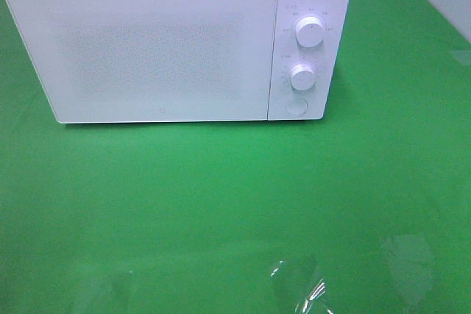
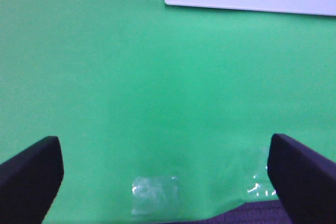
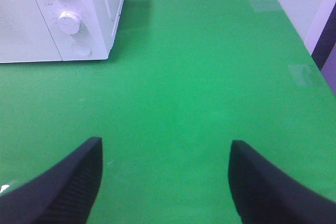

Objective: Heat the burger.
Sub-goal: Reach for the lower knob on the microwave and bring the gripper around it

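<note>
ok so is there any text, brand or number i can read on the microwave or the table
Nothing reads clearly.
Markings ringing the upper knob of the microwave: too small and blurred.
Markings ringing the lower knob: the same.
The small mark low on the door: too tiny to read.
Green table: no text.

The white box-shaped microwave oven [image 1: 162, 42] is one plain white, apart from a fine pale-grey speckle of dots across the middle of its door panel. Its upper round white dial [image 1: 309, 32], lower round white dial [image 1: 302, 77] and round white push button [image 1: 296, 106] match the casing, with faint grey tick marks ringing both dials. The flat cloth-covered bench [image 1: 221, 204] is a uniform bright green, the clear glossy tape patches [image 1: 298, 284] on it glint whitish, and the jaws of the left gripper [image 2: 163, 140] and the right gripper [image 3: 165, 141] are matte black.
</note>
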Controlling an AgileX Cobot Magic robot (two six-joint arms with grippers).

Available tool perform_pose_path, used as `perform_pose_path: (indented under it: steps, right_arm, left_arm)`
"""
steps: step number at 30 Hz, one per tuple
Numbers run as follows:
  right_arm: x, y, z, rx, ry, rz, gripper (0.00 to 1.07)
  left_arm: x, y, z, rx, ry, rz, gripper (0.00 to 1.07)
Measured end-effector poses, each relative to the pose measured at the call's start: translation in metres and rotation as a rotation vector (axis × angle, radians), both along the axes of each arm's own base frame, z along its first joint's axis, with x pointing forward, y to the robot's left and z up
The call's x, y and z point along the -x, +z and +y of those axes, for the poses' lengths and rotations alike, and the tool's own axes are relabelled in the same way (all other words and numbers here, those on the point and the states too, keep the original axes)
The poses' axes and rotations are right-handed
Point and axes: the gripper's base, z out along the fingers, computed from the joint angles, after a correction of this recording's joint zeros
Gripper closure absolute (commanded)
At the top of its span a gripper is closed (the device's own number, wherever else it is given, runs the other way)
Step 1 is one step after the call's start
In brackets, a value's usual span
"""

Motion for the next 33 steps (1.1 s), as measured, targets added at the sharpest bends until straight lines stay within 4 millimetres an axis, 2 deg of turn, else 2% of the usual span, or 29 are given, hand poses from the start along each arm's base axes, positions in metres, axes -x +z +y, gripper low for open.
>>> perform_pose_path:
  steps: [1, 5, 8, 33]
  right_arm:
    - [0.000, 0.000, 0.000, 0.000, 0.000, 0.000, 0.41]
    - [0.000, 0.000, 0.000, 0.000, 0.000, 0.000, 0.41]
    - [0.000, 0.000, 0.000, -0.001, 0.001, 0.000, 0.41]
    - [0.000, 0.000, 0.000, -0.001, 0.001, 0.000, 0.41]
  left_arm:
    - [0.000, 0.000, 0.000, 0.000, 0.000, 0.000, 0.08]
    - [0.024, 0.002, -0.002, 0.002, -0.005, -0.153, 0.08]
    - [0.032, 0.001, -0.003, 0.003, -0.007, -0.197, 0.09]
    - [0.031, 0.001, -0.003, 0.003, -0.004, -0.195, 0.09]
